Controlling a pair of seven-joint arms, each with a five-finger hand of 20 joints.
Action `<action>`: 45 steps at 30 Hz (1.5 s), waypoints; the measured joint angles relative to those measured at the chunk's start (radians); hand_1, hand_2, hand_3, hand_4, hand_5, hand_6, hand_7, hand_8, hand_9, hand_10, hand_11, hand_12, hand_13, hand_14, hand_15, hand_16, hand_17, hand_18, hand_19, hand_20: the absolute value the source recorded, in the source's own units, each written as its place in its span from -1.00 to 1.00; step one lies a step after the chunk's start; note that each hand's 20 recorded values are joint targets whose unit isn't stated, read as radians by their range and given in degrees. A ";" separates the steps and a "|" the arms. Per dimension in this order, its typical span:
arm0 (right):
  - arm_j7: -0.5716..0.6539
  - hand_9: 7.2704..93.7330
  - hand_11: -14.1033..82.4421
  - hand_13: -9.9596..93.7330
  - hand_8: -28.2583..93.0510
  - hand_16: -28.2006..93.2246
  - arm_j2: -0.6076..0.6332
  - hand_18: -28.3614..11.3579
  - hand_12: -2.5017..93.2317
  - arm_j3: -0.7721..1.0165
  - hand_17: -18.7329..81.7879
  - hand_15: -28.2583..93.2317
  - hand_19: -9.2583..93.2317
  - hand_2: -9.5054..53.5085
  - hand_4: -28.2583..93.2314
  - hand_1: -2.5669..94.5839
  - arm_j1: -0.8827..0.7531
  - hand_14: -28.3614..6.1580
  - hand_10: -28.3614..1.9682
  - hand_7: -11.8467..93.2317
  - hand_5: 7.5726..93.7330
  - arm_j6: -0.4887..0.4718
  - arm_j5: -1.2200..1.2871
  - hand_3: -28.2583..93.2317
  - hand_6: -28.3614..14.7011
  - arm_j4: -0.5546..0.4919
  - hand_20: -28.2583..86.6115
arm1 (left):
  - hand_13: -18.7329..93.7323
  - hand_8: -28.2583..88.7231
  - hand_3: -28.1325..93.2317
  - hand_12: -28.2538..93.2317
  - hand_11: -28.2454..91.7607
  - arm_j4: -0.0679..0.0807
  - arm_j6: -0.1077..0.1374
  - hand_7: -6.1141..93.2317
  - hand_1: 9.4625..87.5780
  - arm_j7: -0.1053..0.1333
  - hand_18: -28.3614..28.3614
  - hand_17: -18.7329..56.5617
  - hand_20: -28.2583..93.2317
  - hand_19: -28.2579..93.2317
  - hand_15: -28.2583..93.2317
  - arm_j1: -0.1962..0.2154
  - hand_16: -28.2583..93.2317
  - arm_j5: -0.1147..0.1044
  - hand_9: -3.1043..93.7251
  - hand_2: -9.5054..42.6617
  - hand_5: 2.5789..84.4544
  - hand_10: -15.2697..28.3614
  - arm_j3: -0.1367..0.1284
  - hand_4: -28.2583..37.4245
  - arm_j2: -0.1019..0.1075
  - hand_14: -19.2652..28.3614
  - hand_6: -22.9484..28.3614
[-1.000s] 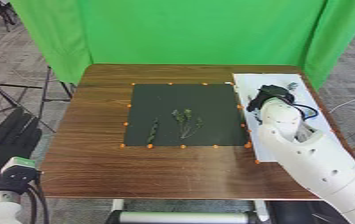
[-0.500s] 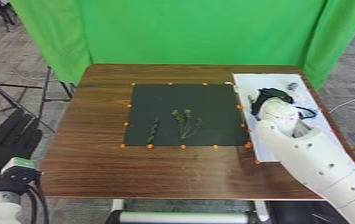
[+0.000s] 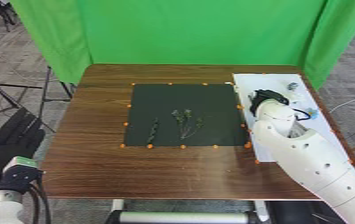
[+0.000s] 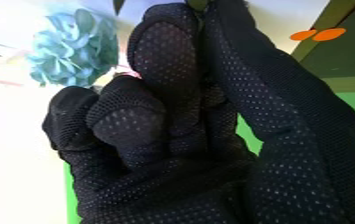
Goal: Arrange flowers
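Tabletop [image 3: 89,165]: blue flower [image 4: 74,50] near right hand [image 3: 267,95]

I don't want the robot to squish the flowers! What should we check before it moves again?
1. Right hand over the white sheet: ok.
2. Blue flower on the dark mat: not ok, it's on the white sheet.
3. Green leafy sprigs on the dark mat: ok.
4. Left hand out of the way, beside the table: ok.
5. Stem held by the right hand: cannot tell.
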 measured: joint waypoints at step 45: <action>-0.119 0.90 0.00 0.85 -0.13 0.12 0.108 -0.78 0.07 0.002 0.49 0.51 1.00 -1.00 -0.59 -0.04 -0.238 0.23 0.23 0.16 0.52 0.202 -0.167 0.79 0.09 -0.495 0.31 | -0.34 -0.70 0.65 -0.40 -0.17 -0.005 0.000 -0.54 -0.69 0.009 0.27 -0.62 -0.43 -0.18 -0.05 0.022 -0.70 -0.002 -0.32 -0.20 -0.19 0.31 -0.004 -1.00 -0.002 0.30 0.18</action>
